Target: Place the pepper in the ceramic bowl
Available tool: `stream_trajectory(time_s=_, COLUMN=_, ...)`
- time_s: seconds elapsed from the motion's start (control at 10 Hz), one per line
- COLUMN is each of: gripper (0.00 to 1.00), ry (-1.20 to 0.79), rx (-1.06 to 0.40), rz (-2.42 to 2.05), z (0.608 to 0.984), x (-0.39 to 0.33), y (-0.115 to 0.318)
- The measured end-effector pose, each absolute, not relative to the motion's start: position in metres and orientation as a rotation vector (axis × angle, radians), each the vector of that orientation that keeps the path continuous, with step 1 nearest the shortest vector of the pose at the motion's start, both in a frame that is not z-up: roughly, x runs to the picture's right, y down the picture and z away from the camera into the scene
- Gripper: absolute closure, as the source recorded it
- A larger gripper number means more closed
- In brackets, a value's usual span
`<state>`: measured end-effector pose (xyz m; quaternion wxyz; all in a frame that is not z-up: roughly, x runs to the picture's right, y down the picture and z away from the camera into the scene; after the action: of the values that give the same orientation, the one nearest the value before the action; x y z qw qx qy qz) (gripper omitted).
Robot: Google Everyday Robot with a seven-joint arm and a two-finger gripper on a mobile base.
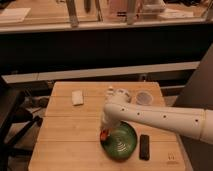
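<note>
The gripper (105, 130) hangs at the left rim of the glossy dark green ceramic bowl (124, 146) on the wooden desk (70, 142), jaws clamped on the small red-orange pepper (103, 134).

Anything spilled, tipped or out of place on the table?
Nothing stands out. The glossy dark green ceramic bowl sits upright on the wooden table; the gripper is at its left rim with the small red-orange pepper.

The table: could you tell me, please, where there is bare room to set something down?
Bare: the table's left half, below the white block, left of the ceramic bowl. Crowded: the right, where the gripper and pepper sit at the bowl's rim, beside a dark slab.
</note>
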<state>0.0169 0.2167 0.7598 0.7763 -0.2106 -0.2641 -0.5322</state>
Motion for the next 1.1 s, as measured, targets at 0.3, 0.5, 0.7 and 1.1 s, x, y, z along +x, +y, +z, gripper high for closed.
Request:
stream_trajectory(time_s=0.3, gripper=0.98, ry=-0.574, rx=-0.455, rz=-1.144, z=0.76, x=0.02, y=0.2169)
stream_trajectory(time_s=0.5, gripper=0.98, ry=-0.575, rx=-0.454, rz=-1.141, z=0.7602, x=0.0215, y=0.217)
stream_trajectory(time_s=0.7, gripper=0.98, ry=-0.576, rx=-0.453, rz=-1.136, z=0.7606, x=0.0239, y=0.2175)
stream_trajectory(time_s=1.1, gripper=0.98, ry=-0.578, rx=-0.452, rz=-1.129, z=0.7612, x=0.0272, y=0.2175)
